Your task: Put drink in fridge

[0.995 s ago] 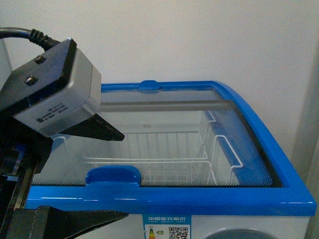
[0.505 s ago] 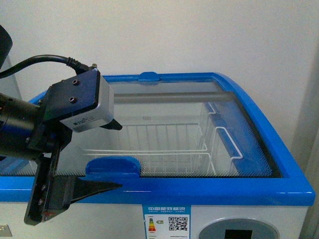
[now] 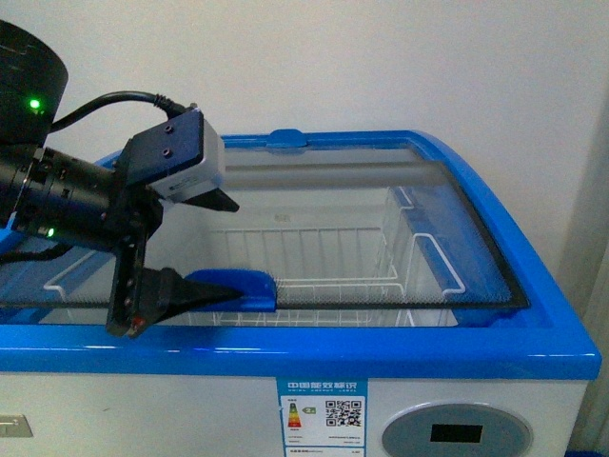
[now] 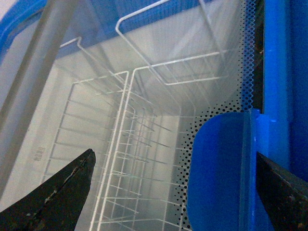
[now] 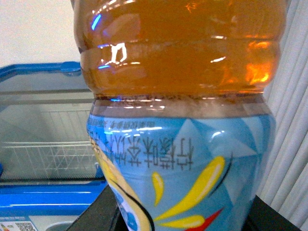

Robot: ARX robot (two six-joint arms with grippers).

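Observation:
The fridge [image 3: 314, 357] is a white chest cooler with a blue rim and a sliding glass lid [image 3: 381, 205]. My left gripper [image 3: 228, 249] hangs open over the lid's front edge. One black finger is above the glass and the other lies against the blue lid handle [image 3: 238, 286]. In the left wrist view the handle [image 4: 219, 173] sits between the spread fingers [image 4: 62, 192], nearer one of them. My right gripper [image 5: 180, 219] is shut on the drink [image 5: 178, 86], an amber bottle with a light-blue label that fills its view. The fridge rim [image 5: 43, 202] shows beyond the bottle.
White wire baskets [image 3: 314, 262] hang inside under the glass. An energy label [image 3: 322, 414] and an oval grey display [image 3: 457, 433] are on the fridge front. A white wall stands behind, and a grey upright panel [image 3: 592, 209] at the right.
My left arm has moved away from the camera and out over the lid, bringing the blue handle between its fingers. More of the fridge's front now shows.

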